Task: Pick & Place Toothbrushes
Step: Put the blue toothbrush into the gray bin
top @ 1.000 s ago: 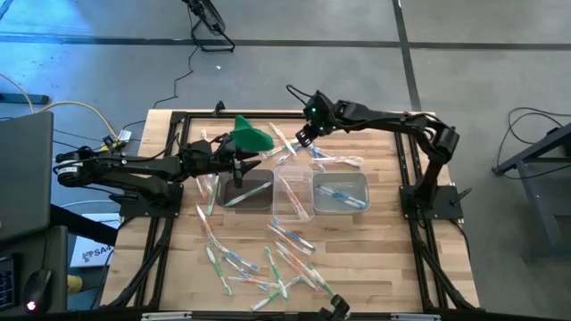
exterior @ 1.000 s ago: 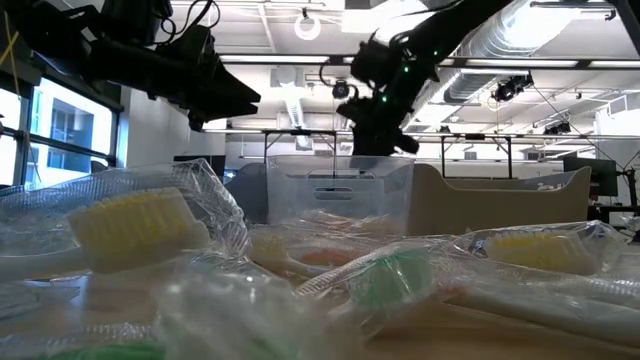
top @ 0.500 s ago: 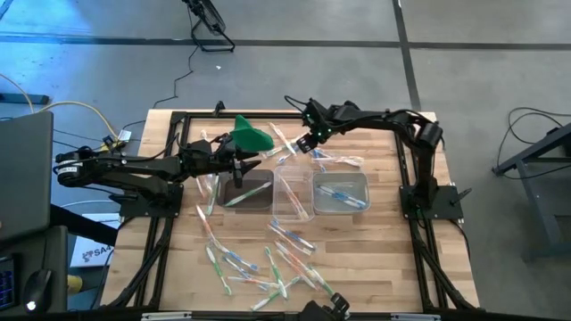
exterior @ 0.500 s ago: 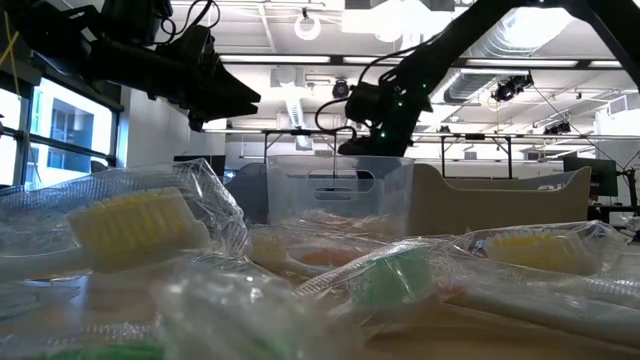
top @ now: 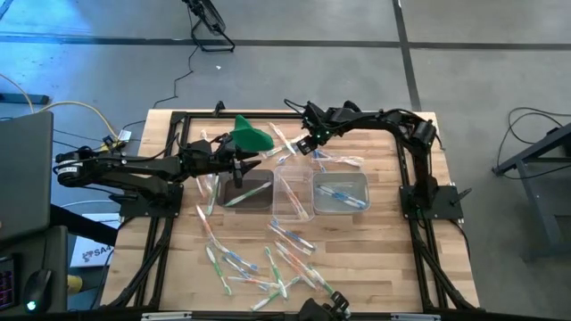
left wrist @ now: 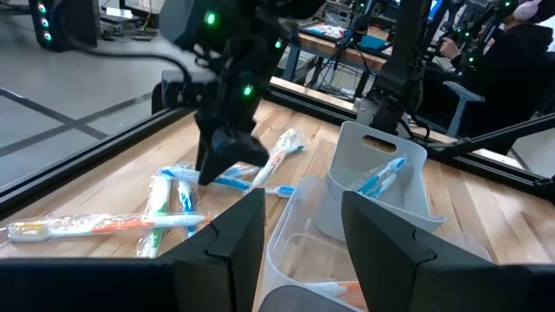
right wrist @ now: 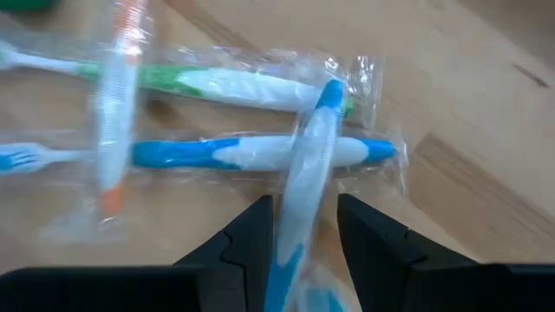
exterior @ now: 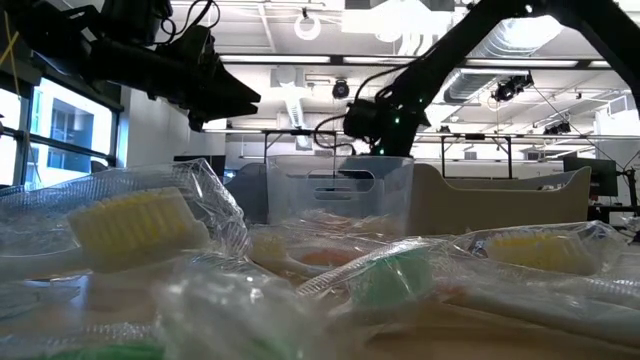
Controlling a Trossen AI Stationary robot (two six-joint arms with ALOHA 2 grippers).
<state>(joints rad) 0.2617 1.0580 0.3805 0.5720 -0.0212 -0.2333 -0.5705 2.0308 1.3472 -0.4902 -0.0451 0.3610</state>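
Observation:
Wrapped toothbrushes lie scattered at the table's far middle [top: 299, 150] and near the front edge [top: 268, 263]. My right gripper [top: 305, 143] points steeply down over the far heap, open. In the right wrist view its fingers [right wrist: 303, 206] stand on either side of a blue-and-white toothbrush [right wrist: 308, 160] that lies across a second blue one [right wrist: 260, 152] and a green one [right wrist: 225, 85]; I cannot tell whether they touch it. My left gripper [top: 248, 169] hangs open over the left tub [top: 245, 192], with nothing between its fingers [left wrist: 302, 204].
Three tubs stand in a row mid-table: the left one holds a green toothbrush, the middle one [top: 290, 192] stands between, and the right one [top: 341, 192] holds a blue one. A green cloth-like lump [top: 252, 135] lies at the far side, left of my right gripper.
My right gripper has sunk toward the toothbrushes at the table's far middle and tipped to point more steeply down. Its arm has folded lower. The toothbrushes and tubs have stayed where they were.

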